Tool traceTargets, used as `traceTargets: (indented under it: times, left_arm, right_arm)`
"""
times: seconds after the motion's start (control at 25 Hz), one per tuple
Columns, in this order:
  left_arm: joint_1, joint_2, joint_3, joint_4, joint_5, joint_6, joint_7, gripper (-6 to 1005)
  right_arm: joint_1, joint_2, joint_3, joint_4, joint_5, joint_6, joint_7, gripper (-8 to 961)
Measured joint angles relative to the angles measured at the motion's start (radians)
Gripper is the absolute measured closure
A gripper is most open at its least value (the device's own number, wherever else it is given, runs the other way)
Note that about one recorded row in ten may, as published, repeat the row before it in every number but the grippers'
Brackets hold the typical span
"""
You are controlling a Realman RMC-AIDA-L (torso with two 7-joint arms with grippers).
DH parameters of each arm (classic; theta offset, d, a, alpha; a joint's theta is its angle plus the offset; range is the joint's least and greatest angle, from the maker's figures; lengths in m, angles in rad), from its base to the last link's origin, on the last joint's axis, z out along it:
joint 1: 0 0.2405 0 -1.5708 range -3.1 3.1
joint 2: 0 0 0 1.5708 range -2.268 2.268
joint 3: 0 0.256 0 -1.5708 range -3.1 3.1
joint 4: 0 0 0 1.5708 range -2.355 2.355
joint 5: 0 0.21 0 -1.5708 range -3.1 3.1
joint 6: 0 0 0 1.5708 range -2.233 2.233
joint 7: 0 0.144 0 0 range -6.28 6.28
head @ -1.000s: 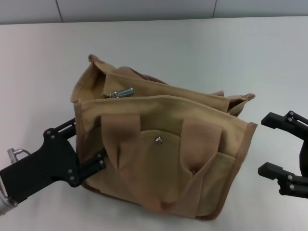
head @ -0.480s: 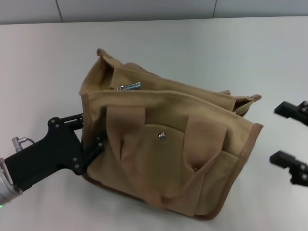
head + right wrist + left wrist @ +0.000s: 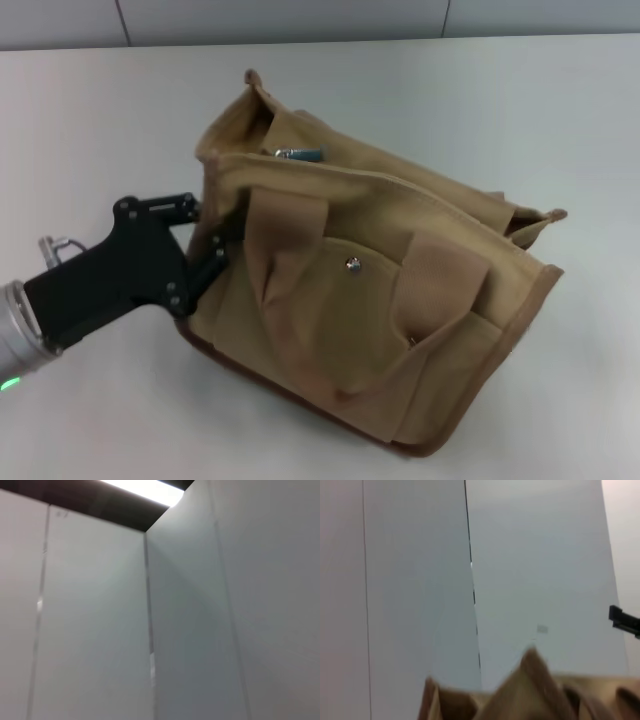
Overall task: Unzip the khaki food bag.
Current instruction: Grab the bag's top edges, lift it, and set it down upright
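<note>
The khaki food bag (image 3: 370, 300) stands on the white table, tilted, with its two webbing handles and its front pocket with a metal snap (image 3: 352, 264) facing me. Its silver zipper pull (image 3: 298, 154) lies at the top near the bag's left end. My left gripper (image 3: 204, 230) is at the bag's left end, closing on the fabric there. The bag's tan top edge also shows in the left wrist view (image 3: 532, 680). My right gripper is out of the head view; only a black tip at the edge of the left wrist view (image 3: 622, 620) may be part of it.
The white table (image 3: 560, 120) lies all around the bag, with a grey wall strip along its far edge. The right wrist view shows only pale wall panels and a ceiling light.
My left gripper has moved up and right, turning the bag's left end away from me. My right gripper has drawn off to the right and left the head view.
</note>
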Motion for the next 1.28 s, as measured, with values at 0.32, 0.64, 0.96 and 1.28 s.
traceTargets:
  times: [0.32,0.64,0.96,1.28]
  left_arm:
    - [-0.086,0.002,0.005,0.022,-0.023,0.041,0.014,869]
    - [-0.097,0.004,0.003,0.072,-0.047,0.092,0.018,914]
    - [-0.139,0.002,0.014,0.141,-0.098,0.155,0.007,914]
    - [-0.163,0.002,0.036,0.146,-0.098,0.16,0.006,914]
  right_arm:
    - [0.068,0.001,0.036,0.005,0.061,0.016,0.026,110]
    - [0.124,0.002,0.028,-0.027,0.063,0.116,0.103,111]
    - [0.219,0.001,-0.089,-0.05,0.058,0.228,0.162,117]
    - [0.298,0.009,-0.263,0.002,0.064,0.345,0.029,116]
